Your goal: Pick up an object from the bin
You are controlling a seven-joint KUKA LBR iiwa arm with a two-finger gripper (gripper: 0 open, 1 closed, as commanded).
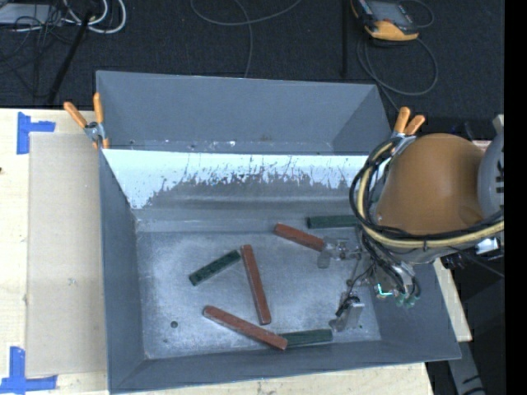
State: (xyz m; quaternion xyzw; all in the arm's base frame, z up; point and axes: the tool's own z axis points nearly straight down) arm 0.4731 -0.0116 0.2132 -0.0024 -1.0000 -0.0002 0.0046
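Gripper low over the right side of the bin, fingers spread, six sticks on the floor.

One fingertip sits just beside the right end of the upper brown stick; the other is near the bottom green stick, with bare floor between them. The top green stick runs under the arm's cables and orange cover. The left green stick lies just beside the middle brown stick. The lower brown stick meets the bottom green stick end to end.
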